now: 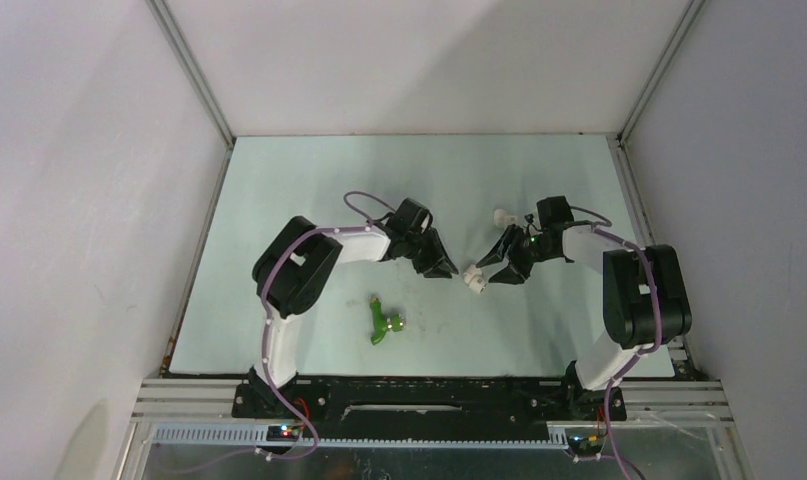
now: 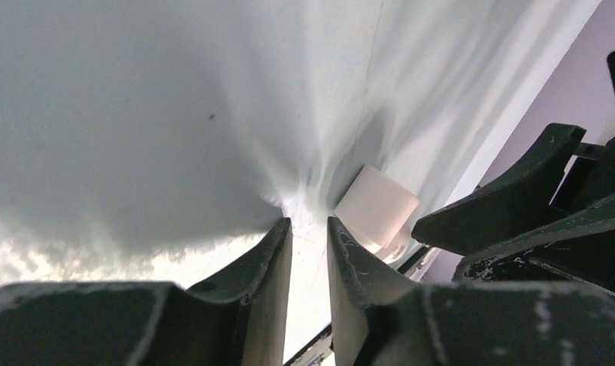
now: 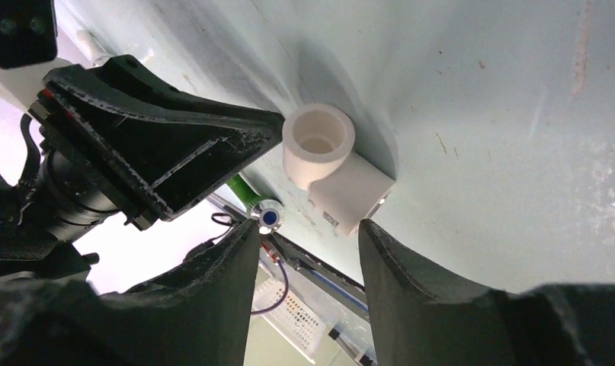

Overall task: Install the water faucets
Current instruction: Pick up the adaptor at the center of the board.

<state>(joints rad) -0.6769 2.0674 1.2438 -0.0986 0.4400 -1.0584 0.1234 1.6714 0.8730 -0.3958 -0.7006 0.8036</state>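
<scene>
The green faucet point(image 1: 384, 322) lies on its side on the pale mat point(image 1: 309, 190), near the front and to the left of both grippers. In the right wrist view its knob end point(image 3: 268, 216) peeks out past my right fingertip. A small white piece point(image 1: 501, 215), apparently the white faucet, lies behind my right gripper point(image 1: 496, 272). A white elbow pipe fitting point(image 1: 474, 279) sits between the two grippers. My right gripper point(image 3: 308, 229) is open, with the fitting point(image 3: 328, 166) just beyond its tips. My left gripper point(image 1: 444, 269) is slightly open and empty point(image 2: 308, 223), its tips beside the fitting point(image 2: 376, 204).
White walls enclose the mat on three sides. The arm bases and a black rail point(image 1: 429, 395) run along the near edge. The two grippers sit tip to tip, a few centimetres apart, at the mat's middle; my right gripper's fingers point(image 2: 502, 206) show in the left wrist view.
</scene>
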